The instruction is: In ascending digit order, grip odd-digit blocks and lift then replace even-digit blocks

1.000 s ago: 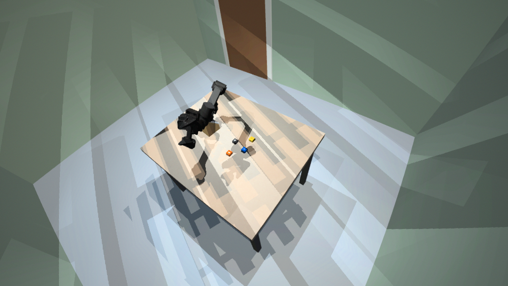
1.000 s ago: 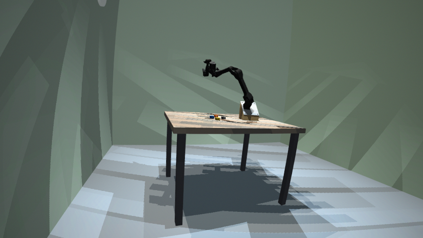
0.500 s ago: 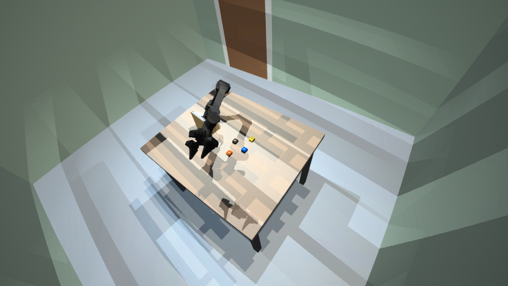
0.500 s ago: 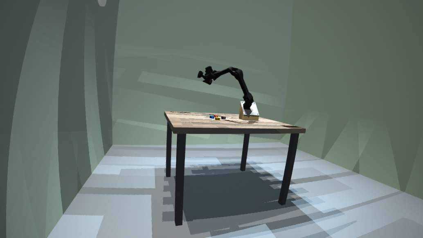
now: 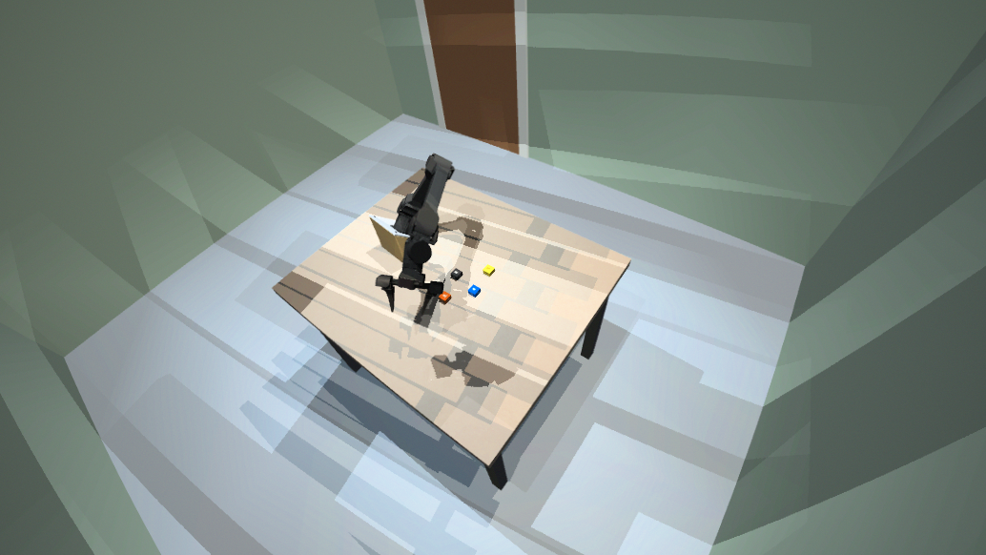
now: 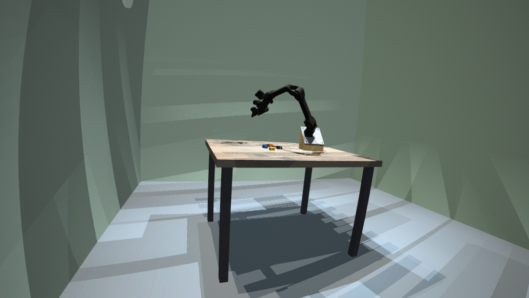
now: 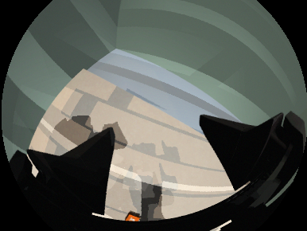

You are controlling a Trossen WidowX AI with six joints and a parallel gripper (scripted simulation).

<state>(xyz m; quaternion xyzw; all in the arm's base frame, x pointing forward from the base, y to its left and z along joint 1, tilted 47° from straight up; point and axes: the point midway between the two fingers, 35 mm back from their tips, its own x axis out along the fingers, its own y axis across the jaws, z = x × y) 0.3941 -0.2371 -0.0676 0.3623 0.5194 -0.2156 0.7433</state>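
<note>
Four small square blocks (image 5: pixel 474 291), no evident long axis.

Arm (image 6: pixel 304 105): one, black, six-jointed. Rises from its mount, leans up and away, bends sharply at the elbow (image 6: pixel 294 88), then slopes down through the forearm to the wrist. Claw (image 6: pixel 258 110): carried high above the surface, tilted forward and down. Fingers spread wide apart, dark, tapering to points; nothing between them, touching nothing. From overhead the claw (image 5: pixel 408 295) hangs with its two fingers pointing down, one on each side of the wrist.
</note>
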